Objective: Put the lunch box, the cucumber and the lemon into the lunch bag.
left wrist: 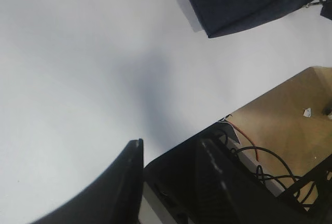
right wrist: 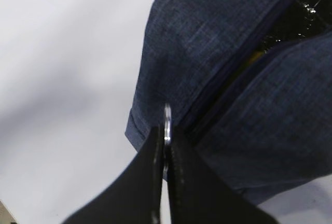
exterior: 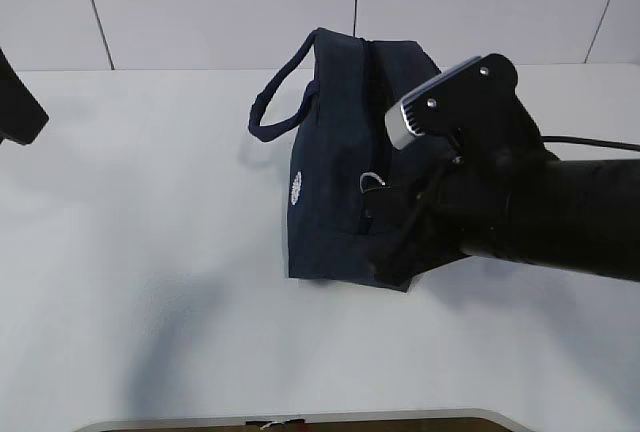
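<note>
My right gripper (right wrist: 165, 154) is pinched shut on the silver ring pull (right wrist: 167, 123) of the lunch bag (exterior: 335, 152), which sits mid-table (exterior: 150, 252); my left gripper (left wrist: 168, 175) hangs apart and empty, well off to the side. The fabric looks soft and slack, so I judge the ring the only firm hold. A yellow glint in the zipper gap (right wrist: 249, 58) may be the lemon; lunch box and cucumber I cannot see.
</note>
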